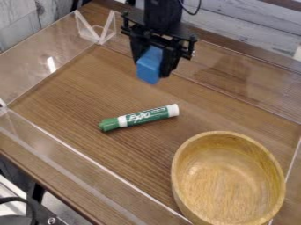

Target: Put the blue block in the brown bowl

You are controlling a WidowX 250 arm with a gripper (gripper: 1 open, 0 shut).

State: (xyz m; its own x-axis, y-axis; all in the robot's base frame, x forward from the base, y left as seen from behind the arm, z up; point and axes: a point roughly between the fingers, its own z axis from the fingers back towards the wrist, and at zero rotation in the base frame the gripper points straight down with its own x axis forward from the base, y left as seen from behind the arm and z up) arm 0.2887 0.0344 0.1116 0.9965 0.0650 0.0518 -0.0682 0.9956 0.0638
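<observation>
The blue block (148,66) hangs above the wooden table, held between the black fingers of my gripper (152,63), which points straight down and is shut on it. It sits in the upper middle of the camera view, well clear of the tabletop. The brown bowl (228,180) rests at the lower right, wide, shallow and with nothing inside. The block is far up and left of the bowl.
A green-and-white Expo marker (139,117) lies on the table between the gripper and the bowl. Clear plastic walls (35,53) fence the table (83,97) on the left and back. The near edge drops off at lower left.
</observation>
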